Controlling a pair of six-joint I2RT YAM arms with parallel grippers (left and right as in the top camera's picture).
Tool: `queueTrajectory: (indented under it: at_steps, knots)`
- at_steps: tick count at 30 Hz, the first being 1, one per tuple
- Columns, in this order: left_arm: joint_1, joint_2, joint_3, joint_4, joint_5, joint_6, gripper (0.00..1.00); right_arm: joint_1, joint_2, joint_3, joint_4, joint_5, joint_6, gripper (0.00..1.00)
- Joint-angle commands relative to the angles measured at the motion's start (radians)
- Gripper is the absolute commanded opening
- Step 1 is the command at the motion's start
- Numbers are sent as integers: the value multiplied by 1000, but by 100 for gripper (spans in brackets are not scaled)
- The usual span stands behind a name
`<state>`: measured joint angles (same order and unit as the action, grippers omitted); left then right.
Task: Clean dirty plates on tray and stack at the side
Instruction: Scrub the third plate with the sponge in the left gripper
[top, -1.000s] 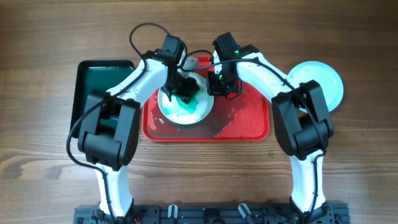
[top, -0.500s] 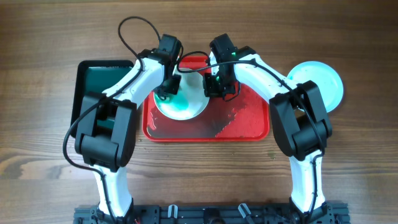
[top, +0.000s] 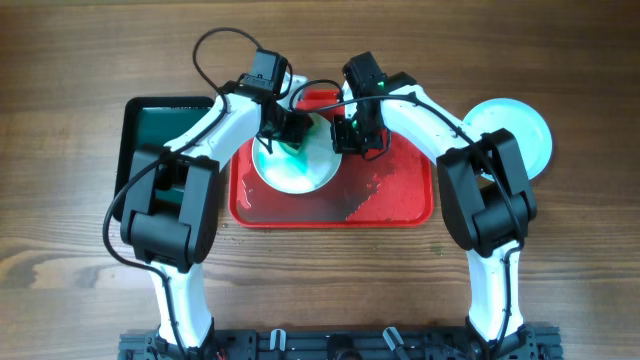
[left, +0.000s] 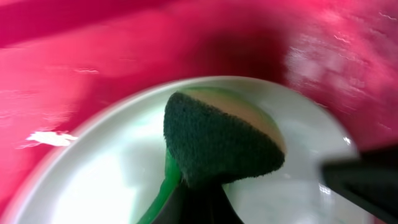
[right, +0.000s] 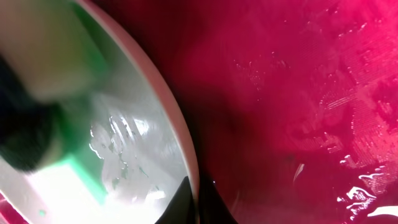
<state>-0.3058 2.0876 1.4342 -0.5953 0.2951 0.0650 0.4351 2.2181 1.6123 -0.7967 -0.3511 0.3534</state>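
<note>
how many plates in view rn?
2. First plate lies on the red tray, with the sponge on it. Second plate sits on the table right of the tray, partly behind the right arm; more may be stacked beneath it.

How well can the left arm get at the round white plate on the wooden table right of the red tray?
Poorly, probably. That round white plate lies beyond the right arm, whose jaws hold the plate on the red tray, and the left gripper is shut on a dark green sponge.
</note>
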Motion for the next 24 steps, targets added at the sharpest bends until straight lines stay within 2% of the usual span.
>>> queueTrajectory:
  at_steps: [1, 5, 9, 10, 11, 14, 17, 20, 24]
  knots:
    - [-5, 22, -7, -45, 190, 116, 4, 9, 34, -23, -8, 27, -33, 4]
    - [7, 22, -7, -9, -112, -41, 4, 9, 34, -23, -4, 23, -31, 4]
    - [10, 22, -7, -23, -686, -412, 4, 9, 34, -23, -4, 23, -32, 4]
    - [10, 22, -7, -48, -776, -476, 4, 9, 34, -23, -4, 23, -31, 4]
    - [10, 22, -7, -65, -787, -485, 4, 9, 34, -23, -3, 24, -31, 4]
    - [6, 22, -7, -126, -725, -478, 4, 9, 34, -23, 8, 24, -30, 4]
    - [4, 22, -7, -198, -529, -361, 4, 9, 34, -23, 20, 24, -28, 4]
    - [4, 22, -7, -261, -287, -189, 4, 9, 34, -23, 29, 24, -28, 4]
    - [4, 22, -7, -365, 73, 120, 4, 9, 34, -23, 34, 11, -28, 4]
